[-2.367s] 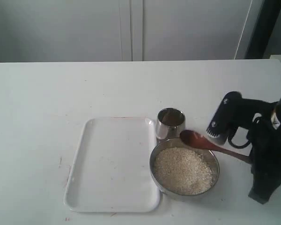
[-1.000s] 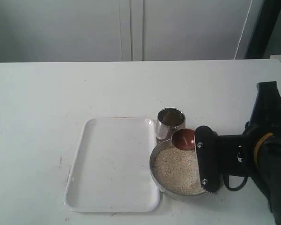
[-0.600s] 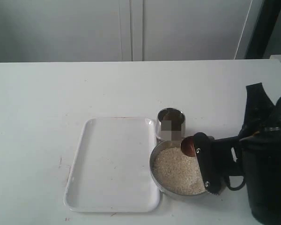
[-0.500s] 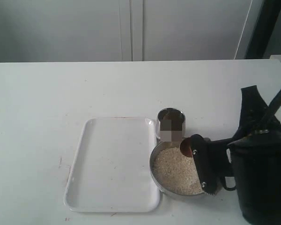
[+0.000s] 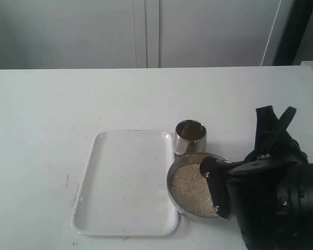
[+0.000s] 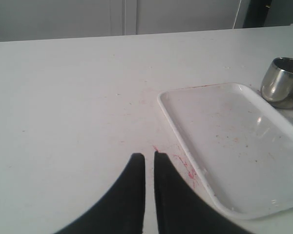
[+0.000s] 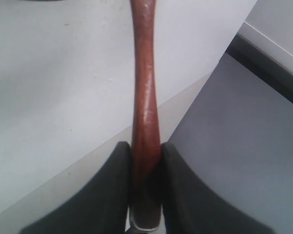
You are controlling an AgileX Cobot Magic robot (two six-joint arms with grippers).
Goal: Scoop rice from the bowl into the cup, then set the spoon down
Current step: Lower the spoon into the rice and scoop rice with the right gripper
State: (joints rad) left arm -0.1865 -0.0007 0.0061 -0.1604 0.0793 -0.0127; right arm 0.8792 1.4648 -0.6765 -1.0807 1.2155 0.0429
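Exterior, right gripper (image 5: 213,188): it has tipped down over the side of the bowl (image 5: 170,183) nearest the arm, a little higher than earlier.
Exterior, spoon head: a second ago it showed red-brown just past the hand's dark bracket, at the bowl's far rim. Now it is out of sight behind the bracket.
Exterior, rice (image 5: 189,186): it fills the bowl right beside and under the hand's dark bracket. The heap looks undisturbed where it shows.
Exterior, cup (image 5: 190,137): it stands just behind the bowl, touching or nearly touching it. Whether any grains are inside I cannot tell.
Exterior, meaning: the spoon head is probably going into the rice, so this reads as the start of the first scoop. Pouring and setting the spoon down are not yet done.
Left wrist, left gripper (image 6: 149,163): the fingers are pressed almost together and hold nothing.
Left wrist, tray (image 6: 219,131): it lies just ahead and to one side of the fingers, with the cup beyond it.
Right wrist, spoon (image 7: 143,97): the fingers (image 7: 118,168) pinch the end of the handle, which runs straight out from between them. Its head is out of frame.
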